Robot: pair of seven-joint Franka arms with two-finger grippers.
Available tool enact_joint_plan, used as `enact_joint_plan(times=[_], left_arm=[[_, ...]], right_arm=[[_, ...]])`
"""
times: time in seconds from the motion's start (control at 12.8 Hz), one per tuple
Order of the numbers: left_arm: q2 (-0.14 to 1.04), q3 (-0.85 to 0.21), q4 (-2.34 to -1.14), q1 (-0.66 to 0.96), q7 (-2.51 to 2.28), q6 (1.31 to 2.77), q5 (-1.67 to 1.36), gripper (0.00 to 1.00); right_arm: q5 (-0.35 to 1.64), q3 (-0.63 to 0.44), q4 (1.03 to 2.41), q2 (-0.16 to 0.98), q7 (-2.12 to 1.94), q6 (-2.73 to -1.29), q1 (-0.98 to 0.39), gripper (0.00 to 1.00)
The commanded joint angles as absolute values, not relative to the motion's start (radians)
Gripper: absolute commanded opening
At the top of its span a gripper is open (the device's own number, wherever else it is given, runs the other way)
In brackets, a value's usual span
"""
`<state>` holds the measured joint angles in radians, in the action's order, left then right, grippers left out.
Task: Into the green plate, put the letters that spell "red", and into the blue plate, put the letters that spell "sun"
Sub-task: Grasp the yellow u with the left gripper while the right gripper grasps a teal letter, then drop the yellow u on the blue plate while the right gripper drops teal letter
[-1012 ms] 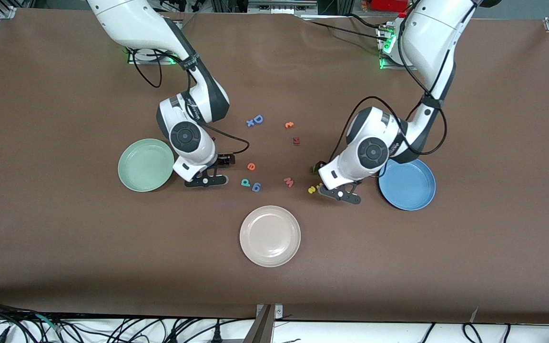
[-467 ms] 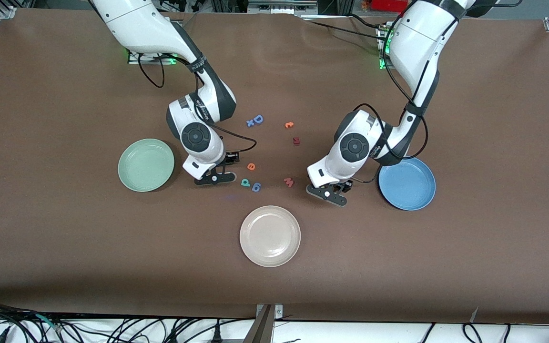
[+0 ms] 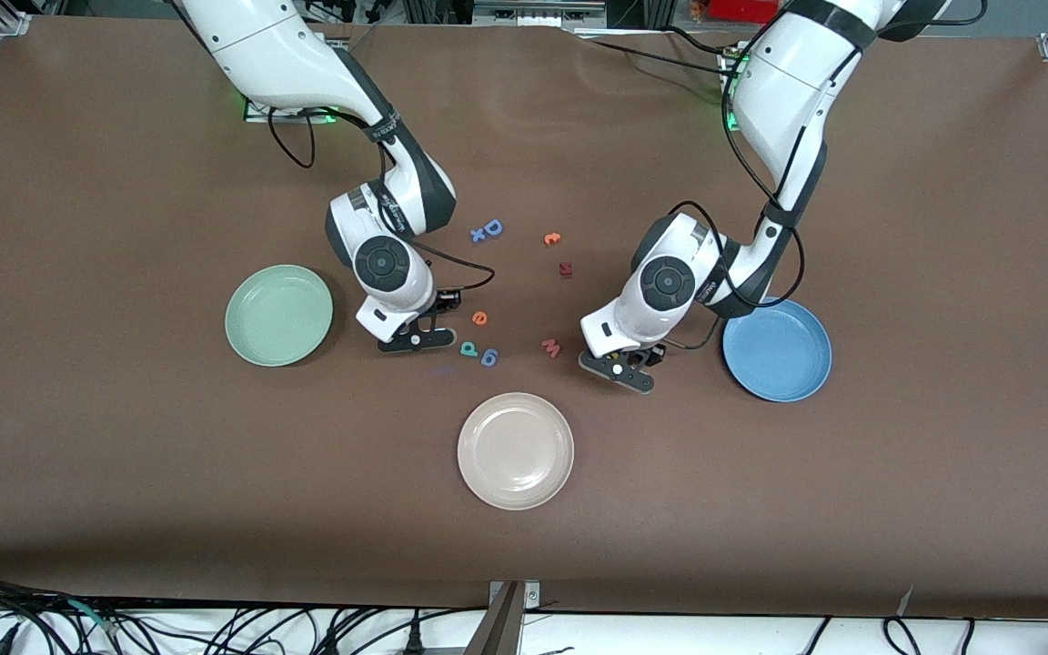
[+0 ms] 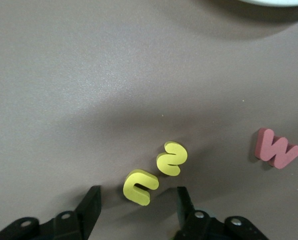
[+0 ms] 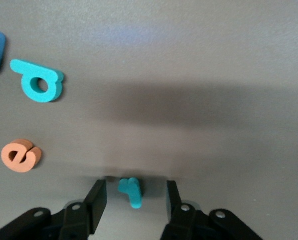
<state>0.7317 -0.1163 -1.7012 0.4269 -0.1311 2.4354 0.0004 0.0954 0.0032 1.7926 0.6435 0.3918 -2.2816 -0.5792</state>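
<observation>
My right gripper (image 5: 134, 200) stands open low over the table, its fingers straddling the thin teal "r" (image 5: 130, 192) with a gap on each side. The teal "d" (image 3: 468, 348) and orange "e" (image 3: 479, 317) lie beside it, and the green plate (image 3: 278, 314) sits beside the right hand (image 3: 415, 341). My left gripper (image 4: 137, 205) is open too, its fingers either side of the yellow arch letter (image 4: 140, 187) without touching it. The yellow "s" (image 4: 171, 158) lies just past that letter. Next to the left hand (image 3: 617, 368) sits the blue plate (image 3: 779, 355).
A cream plate (image 3: 515, 450) lies nearer the front camera, midway between the arms. A pink "w" (image 3: 550, 347) and a blue letter (image 3: 488, 357) lie between the hands. A blue "D" (image 3: 490, 228), an orange curly letter (image 3: 552, 238) and a dark red letter (image 3: 566, 268) lie farther back.
Both hands have slid toward the table's middle, and each pair of jaws has narrowed. The left hand now covers the yellow letters in the front view.
</observation>
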Motion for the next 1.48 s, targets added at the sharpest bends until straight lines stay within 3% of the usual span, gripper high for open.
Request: enact_joint_plan(times=[0.0, 0.16, 0.23, 0.78, 1.09, 1.4], left_arm=[[0.736, -0.109, -1.694, 0.434, -0.130, 2.442, 0.025, 0.37], [0.736, -0.109, -1.694, 0.434, -0.129, 2.441, 0.025, 0.15], [0.736, -0.109, -1.694, 0.433, -0.130, 2.441, 0.025, 0.11], [0.631, -0.106, -1.683, 0.327, 0.032, 2.235, 0.025, 0.11], [0.606, -0.101, -1.692, 0.189, 0.243, 2.123, 0.026, 0.13], [0.623, -0.103, -1.713, 0.112, 0.319, 2.129, 0.124, 0.13]], right_arm=[[0.114, 0.002, 1.798, 0.647, 0.407, -2.301, -0.592, 0.46], [0.114, 0.002, 1.799, 0.652, 0.407, -2.301, -0.592, 0.46], [0.114, 0.002, 1.799, 0.655, 0.407, -2.301, -0.592, 0.45], [0.114, 0.002, 1.799, 0.657, 0.406, -2.301, -0.592, 0.00], [0.113, 0.000, 1.798, 0.646, 0.414, -2.290, -0.592, 0.00], [0.112, -0.021, 1.786, 0.583, 0.414, -2.218, -0.581, 0.00]])
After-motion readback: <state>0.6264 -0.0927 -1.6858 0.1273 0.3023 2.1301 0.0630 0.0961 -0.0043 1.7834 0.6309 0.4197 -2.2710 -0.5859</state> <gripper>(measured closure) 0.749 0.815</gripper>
